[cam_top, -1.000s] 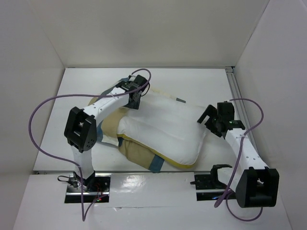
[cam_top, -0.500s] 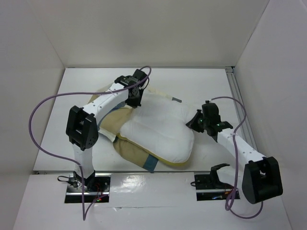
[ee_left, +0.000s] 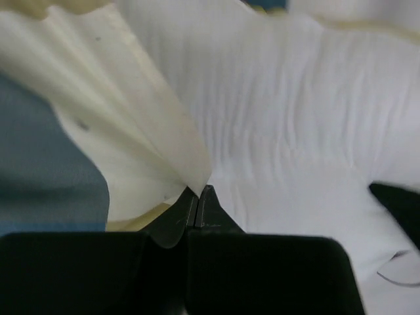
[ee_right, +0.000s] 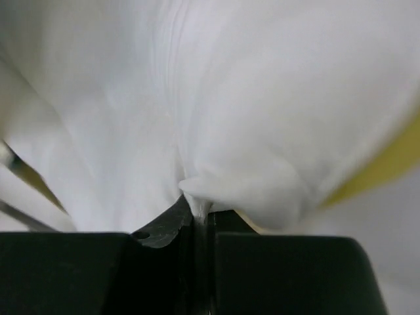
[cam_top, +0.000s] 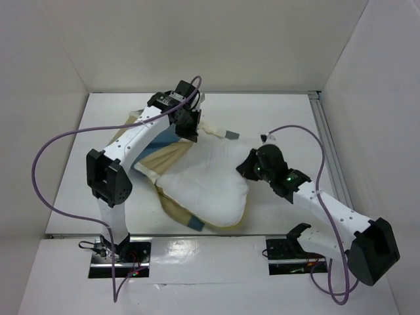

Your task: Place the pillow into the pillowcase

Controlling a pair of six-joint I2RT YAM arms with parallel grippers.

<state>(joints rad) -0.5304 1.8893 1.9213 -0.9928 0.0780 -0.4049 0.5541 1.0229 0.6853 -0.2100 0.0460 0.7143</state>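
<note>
Left gripper (ee_left: 198, 191) clamps a cream edge of the pillowcase (cam_top: 159, 161) at far left, while the right gripper (ee_right: 197, 211) nips a fold at the right of the pillow (cam_top: 207, 184)

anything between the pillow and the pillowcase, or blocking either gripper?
Nothing visible. The right gripper is shut on an edge of the pillow, the left gripper on a cream fold of the pillowcase. The pillow lies on top of the pillowcase.
</note>
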